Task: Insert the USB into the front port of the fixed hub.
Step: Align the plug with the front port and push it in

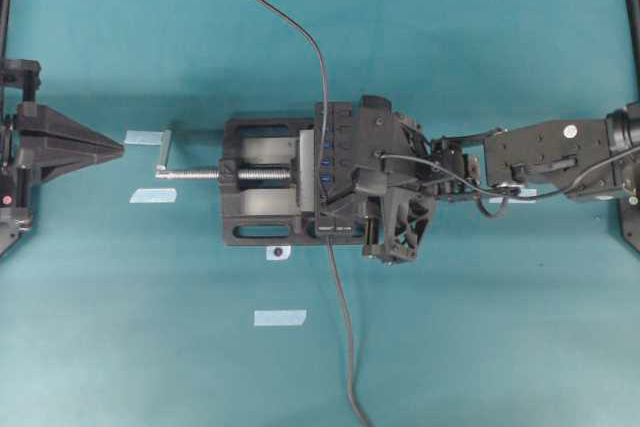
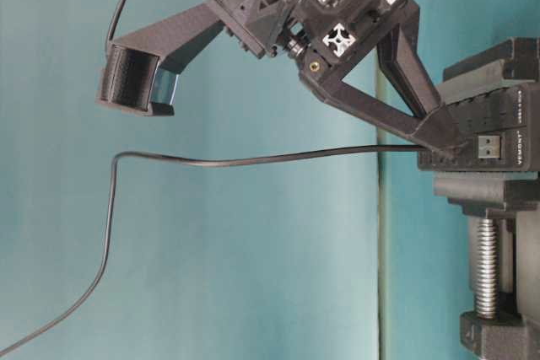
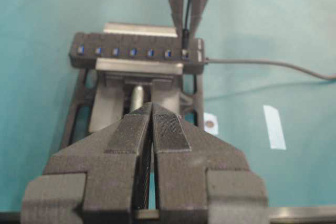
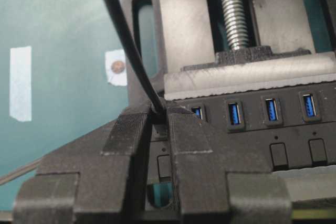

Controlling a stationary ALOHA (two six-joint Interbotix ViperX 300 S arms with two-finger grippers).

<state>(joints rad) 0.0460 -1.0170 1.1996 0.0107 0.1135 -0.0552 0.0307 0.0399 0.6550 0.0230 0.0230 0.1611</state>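
The fixed hub (image 1: 342, 152) is a long black bar with a row of blue ports, clamped in the vise; it also shows in the left wrist view (image 3: 131, 43) and the right wrist view (image 4: 273, 137). My right gripper (image 4: 160, 113) is shut on the USB (image 4: 158, 106) and holds the plug at the hub's end port, the one nearest the table's front edge. How deep the plug sits I cannot tell. In the left wrist view the right gripper (image 3: 185, 31) comes down on that port. The USB's cable (image 4: 123, 35) rises between the fingers. My left gripper (image 1: 115, 150) is shut and empty, far left.
The black vise (image 1: 255, 222) with its silver screw (image 1: 190, 174) and crank holds the hub. Black cables (image 1: 345, 347) trail to the far and near table edges; one leaves the hub's end (image 3: 262, 63). Blue tape strips (image 1: 280, 317) and a small round sticker (image 1: 278, 252) lie on the teal cloth.
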